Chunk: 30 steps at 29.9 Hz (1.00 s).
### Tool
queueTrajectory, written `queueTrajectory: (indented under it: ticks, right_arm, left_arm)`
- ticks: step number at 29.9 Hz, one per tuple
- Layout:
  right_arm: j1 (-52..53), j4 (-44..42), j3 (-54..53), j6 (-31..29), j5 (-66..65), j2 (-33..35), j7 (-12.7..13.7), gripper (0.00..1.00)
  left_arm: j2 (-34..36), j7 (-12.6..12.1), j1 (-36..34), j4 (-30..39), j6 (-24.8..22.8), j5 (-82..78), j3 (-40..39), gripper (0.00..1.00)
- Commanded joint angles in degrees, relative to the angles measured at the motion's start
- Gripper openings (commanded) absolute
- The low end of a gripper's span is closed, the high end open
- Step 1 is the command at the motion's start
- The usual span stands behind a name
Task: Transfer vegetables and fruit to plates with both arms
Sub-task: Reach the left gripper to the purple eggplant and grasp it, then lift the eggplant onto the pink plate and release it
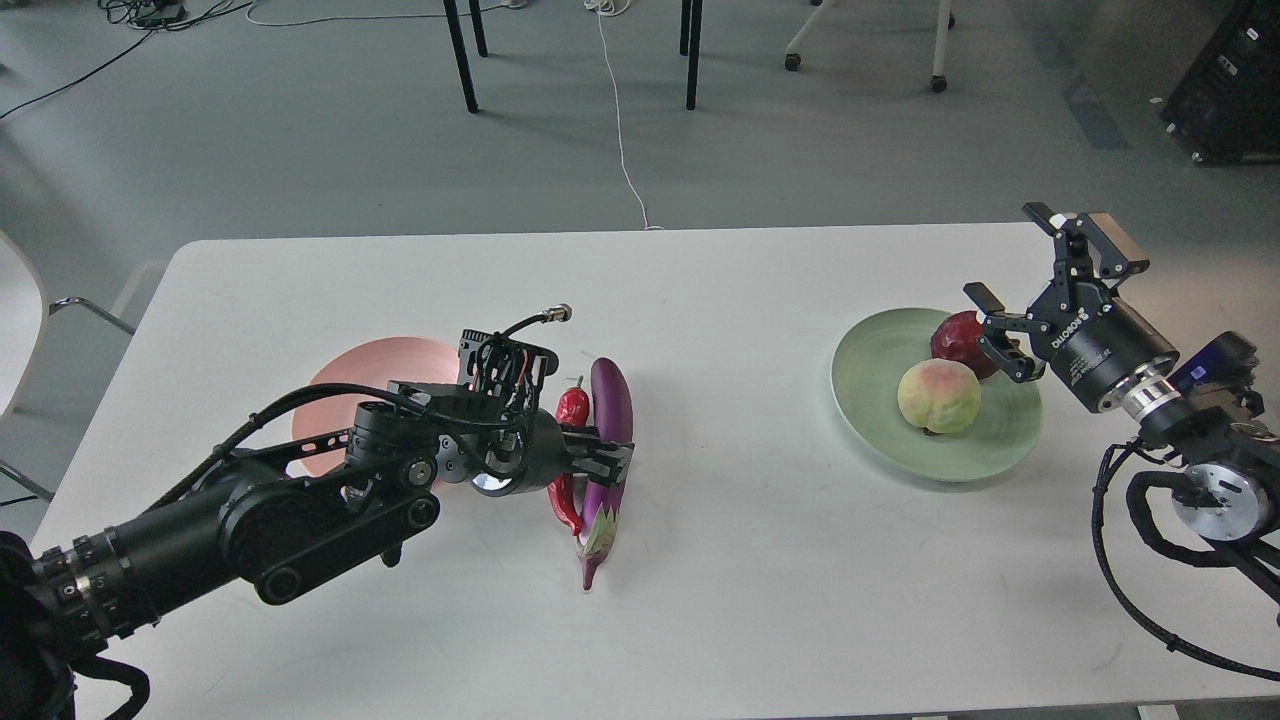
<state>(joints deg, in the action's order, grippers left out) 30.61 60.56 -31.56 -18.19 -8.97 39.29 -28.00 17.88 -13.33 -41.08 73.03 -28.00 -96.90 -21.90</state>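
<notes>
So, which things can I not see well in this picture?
Head view:
- Pink plate: most of it hidden behind the left arm.
- Left gripper: its hold on the eggplant or chili is unclear, dark fingers overlap both.
- Pomegranate: partly covered by the right gripper and peach.

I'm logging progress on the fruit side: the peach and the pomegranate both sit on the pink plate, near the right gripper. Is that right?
Not quite. In the head view the peach and the pomegranate both sit on the mint green plate, near the right gripper. The pink plate is on the other side of the table, behind the left arm.
</notes>
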Motion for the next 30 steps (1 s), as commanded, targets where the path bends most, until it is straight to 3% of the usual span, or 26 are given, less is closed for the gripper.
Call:
queueTrajectory:
  ticks: [1,7,12,17,24,30]
  right_arm:
    - [-0.1,0.0,0.0,0.0,0.0,0.0,0.0,0.98]
    - [-0.2,0.0,0.0,0.0,0.0,0.0,0.0,0.98]
    - [-0.2,0.0,0.0,0.0,0.0,0.0,0.0,0.98]
    - [-0.1,-0.1,0.1,0.0,-0.1,0.0,0.0,0.98]
    - [-0.2,-0.1,0.1,0.0,-0.1,-0.1,0.0,0.98]
    - [-0.1,-0.1,0.1,0.0,-0.2,-0.2,0.0,0.98]
  left_arm:
    - [0.1,-0.2,-0.1,0.1,0.0,0.0,-0.2,0.26]
    - [0.4,-0.5,-1.1,1.5,0.0,4.0,-1.5,0.25]
    - [2.5,-2.2,-5.0,4.0,0.0,13.0,-2.0,0.26]
    - [9.7,-0.1,-7.6,5.0,0.0,13.6,-1.7,0.27]
    - [23.2,7.7,-7.1,3.9,0.0,11.2,-0.7,0.27]
    - [29.0,17.9,-6.0,0.9,0.0,-1.0,3.7,0.27]
